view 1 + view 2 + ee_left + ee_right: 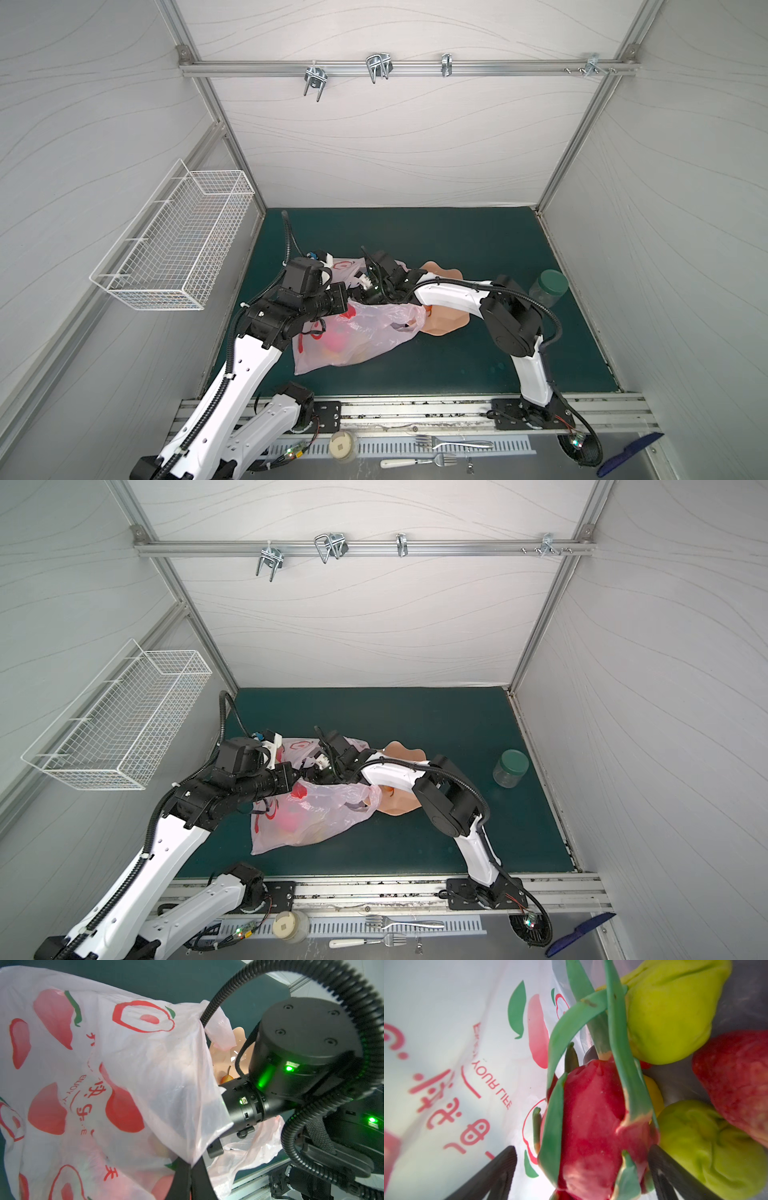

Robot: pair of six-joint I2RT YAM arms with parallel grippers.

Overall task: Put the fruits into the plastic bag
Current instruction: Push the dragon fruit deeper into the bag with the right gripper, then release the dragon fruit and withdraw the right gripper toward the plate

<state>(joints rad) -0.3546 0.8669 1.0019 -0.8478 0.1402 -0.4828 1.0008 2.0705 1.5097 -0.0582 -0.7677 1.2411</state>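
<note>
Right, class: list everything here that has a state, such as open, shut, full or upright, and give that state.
plastic bag: lying on the mat, mouth open, fruits inside.
dragon fruit: inside the bag, between open jaws, ungripped.
left gripper: shut on the bag's rim.
right gripper: open, inside the bag.
jar: upright, lid on.
bowl: upright, one small orange fruit in it.

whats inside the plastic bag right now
The right wrist view shows a dragon fruit, two yellow-green fruits and a red fruit in the plastic bag, the right gripper open around the dragon fruit. Anything under them is covered.
</note>
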